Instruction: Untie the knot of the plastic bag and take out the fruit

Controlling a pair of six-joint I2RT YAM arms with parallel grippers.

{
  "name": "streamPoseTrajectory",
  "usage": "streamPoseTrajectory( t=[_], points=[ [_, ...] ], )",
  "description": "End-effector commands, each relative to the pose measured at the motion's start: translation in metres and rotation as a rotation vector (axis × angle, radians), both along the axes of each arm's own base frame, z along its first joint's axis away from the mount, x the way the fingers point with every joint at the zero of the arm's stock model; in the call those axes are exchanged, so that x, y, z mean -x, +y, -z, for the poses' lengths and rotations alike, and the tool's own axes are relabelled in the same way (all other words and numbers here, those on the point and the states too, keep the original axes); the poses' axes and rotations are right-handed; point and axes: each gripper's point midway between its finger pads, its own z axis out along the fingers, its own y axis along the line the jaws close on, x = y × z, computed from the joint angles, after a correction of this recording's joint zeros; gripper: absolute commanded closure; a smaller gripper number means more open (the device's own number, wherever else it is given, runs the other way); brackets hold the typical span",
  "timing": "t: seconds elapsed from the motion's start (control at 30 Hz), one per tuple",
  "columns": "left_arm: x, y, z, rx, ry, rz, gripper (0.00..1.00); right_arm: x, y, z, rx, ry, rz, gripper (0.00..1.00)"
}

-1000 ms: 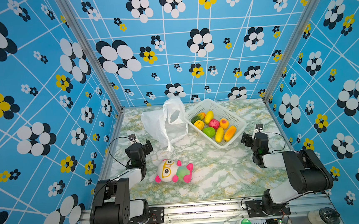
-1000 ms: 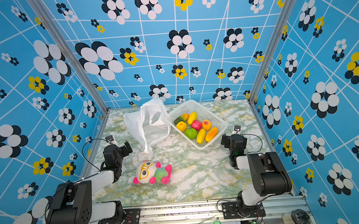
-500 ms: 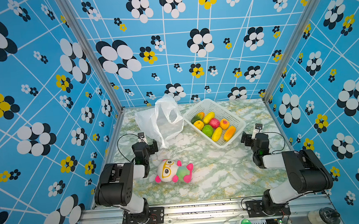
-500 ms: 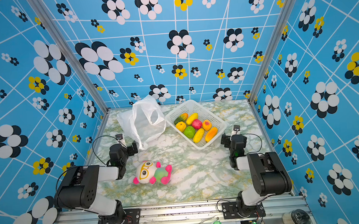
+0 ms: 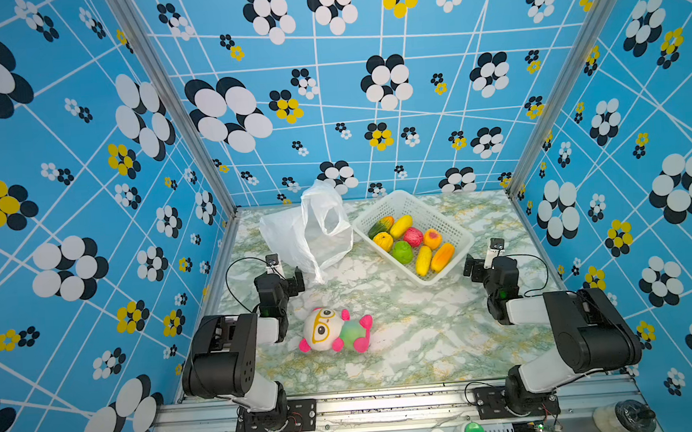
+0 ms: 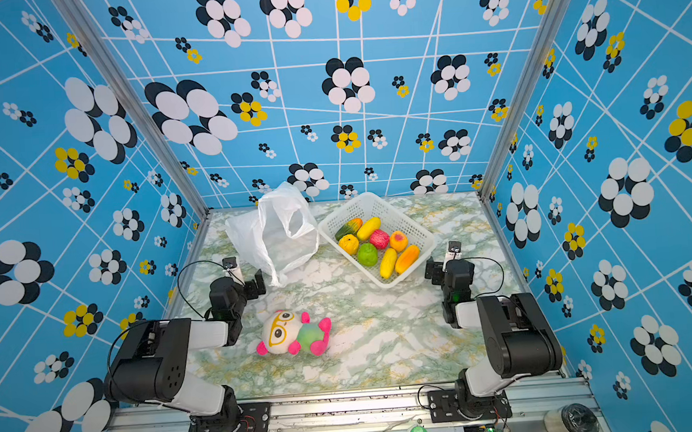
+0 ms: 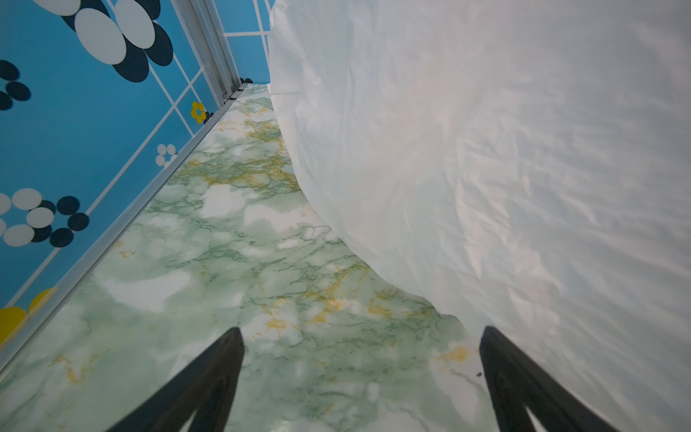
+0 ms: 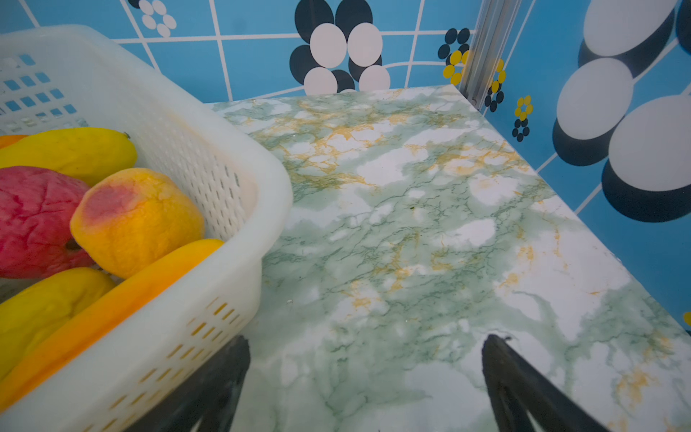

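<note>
Left gripper is spread wide and empty, low over the table. The plastic bag sits just beyond its tips, a shade toward the middle, so that's the nearer arm by far. The bag slumps upright, mouth up and handles loose, and I can find no knot. The fruit lies in the white basket, whose long side runs diagonally down toward the right gripper, also wide open and empty, just beside the basket's near corner. Looks finished to me.
</note>
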Motion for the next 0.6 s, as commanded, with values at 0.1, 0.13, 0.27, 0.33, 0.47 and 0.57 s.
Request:
streamPoseTrajectory(
  t=[0.1, 0.13, 0.27, 0.33, 0.47, 0.57],
  points=[
    [-0.007, -0.001, -0.008, 0.006, -0.019, 0.014, 0.01, -0.005, 0.004, -0.008, 0.003, -0.029, -0.023, 0.01],
    [-0.006, -0.001, -0.008, 0.004, -0.020, 0.014, 0.01, -0.005, 0.004, -0.008, 0.003, -0.027, -0.023, 0.01],
    [-0.006, -0.002, -0.008, -0.009, -0.025, 0.011, 0.01, -0.005, 0.004, -0.009, 0.002, -0.030, -0.021, 0.01],
    [-0.006, -0.003, -0.009, -0.012, -0.028, 0.011, 0.01, -0.005, 0.004, -0.008, 0.002, -0.028, -0.021, 0.01],
    [-0.006, -0.011, -0.009, -0.033, -0.030, 0.042, 0.01, -0.005, 0.004, -0.008, 0.003, -0.029, -0.021, 0.01],
    [-0.006, -0.014, -0.009, -0.030, -0.029, 0.058, 0.01, -0.004, 0.004, -0.008, 0.003, -0.029, -0.021, 0.01]
  ],
)
